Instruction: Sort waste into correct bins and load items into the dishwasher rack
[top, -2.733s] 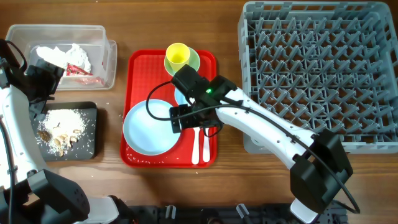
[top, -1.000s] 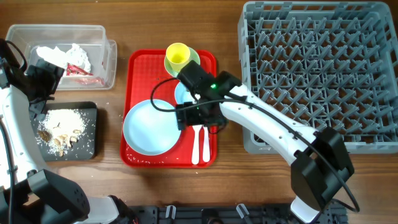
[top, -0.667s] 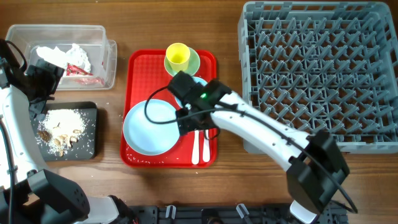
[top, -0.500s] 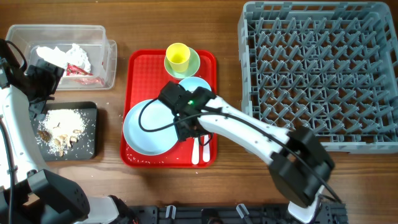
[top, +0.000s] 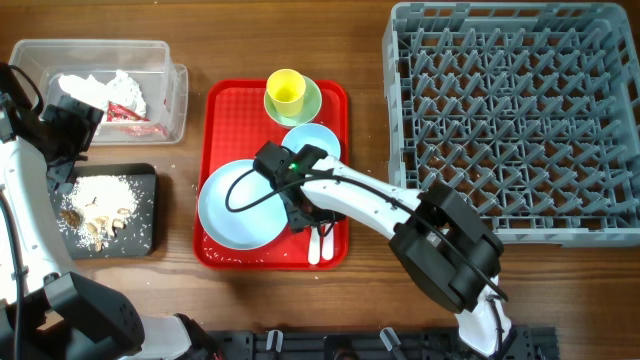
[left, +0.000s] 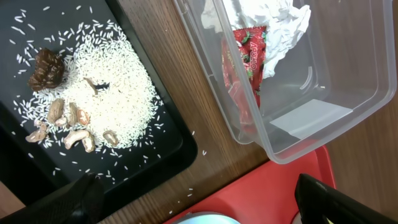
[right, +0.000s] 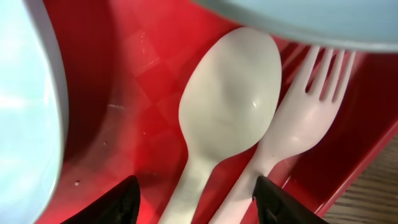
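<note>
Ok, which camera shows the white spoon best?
Right wrist: the spoon lies close up on the red tray beside the fork. Overhead shows only its handle end below the right arm. Left wrist doesn't show it.

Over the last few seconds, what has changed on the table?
The right gripper came down toward the red tray, uncovering the blue bowl. It now hangs open over the spoon and fork, gripping nothing. The plate, cup, cutlery, clear tub, black tray and left gripper stayed put.
</note>
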